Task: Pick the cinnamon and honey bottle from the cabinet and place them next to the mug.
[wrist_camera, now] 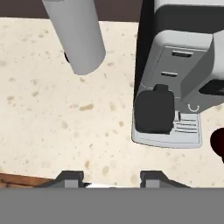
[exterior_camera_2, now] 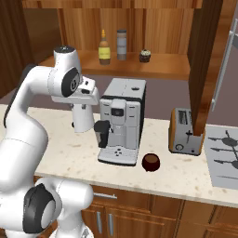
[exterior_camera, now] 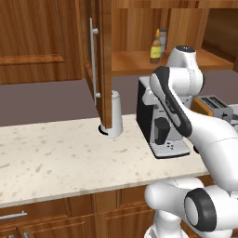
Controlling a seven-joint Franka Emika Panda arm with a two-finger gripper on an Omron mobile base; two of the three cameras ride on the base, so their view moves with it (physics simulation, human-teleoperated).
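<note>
Gripper: hangs above the counter looking down, its two dark tips spread apart with nothing between them
Arm: bent at the elbow in front of the coffee machine, the hand held off to the machine's left side
Honey bottle: upright on the cabinet shelf, amber with a yellow label
Cinnamon: grey shaker standing just beside the honey bottle, on its right in the right base view – a little shorter than it
Small pale-frosted cupcake: on the same shelf, near the cinnamon
Cabinet: door swung open, its long silver bar handle showing
Mug: dark red-brown, on the speckled counter just in front of the coffee machine's right corner
White cylinder: tall, upright on the counter left of the machine – partly behind the open door's edge
Toaster: right of the coffee machine, near the mug
</note>
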